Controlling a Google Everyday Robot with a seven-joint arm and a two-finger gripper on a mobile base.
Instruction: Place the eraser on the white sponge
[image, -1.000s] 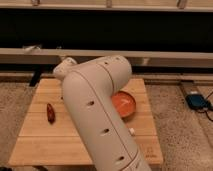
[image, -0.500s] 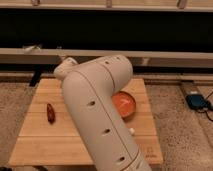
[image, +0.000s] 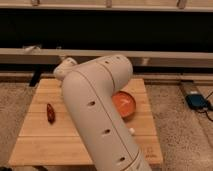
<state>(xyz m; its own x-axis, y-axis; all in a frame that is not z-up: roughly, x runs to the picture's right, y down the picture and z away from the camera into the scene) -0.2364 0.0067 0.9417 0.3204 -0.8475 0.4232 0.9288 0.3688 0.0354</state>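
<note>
**Arm fills the middle of the table; eraser and sponge hidden from view**

At the left of the wooden table (image: 40, 145), a dark red pod-shaped thing (image: 50, 113) lies on the slats, its long axis running near to far, well apart from everything else that shows.

In the middle, the robot's pale arm (image: 100, 110) rises from the near edge and bends toward the far left, its casing dotted with small dark holes. It covers most of the tabletop's centre. The gripper lies out of sight past the arm's far end, somewhere over the far-left part of the table, and what it holds, if anything, cannot be told.

Just right of the arm, an orange bowl (image: 125, 104) sits on the table, partly hidden behind the casing.

Neither the black eraser nor the white sponge can be seen; where they are cannot be told.

On the speckled floor at far right rests a blue device (image: 196, 101) with a cable.
</note>
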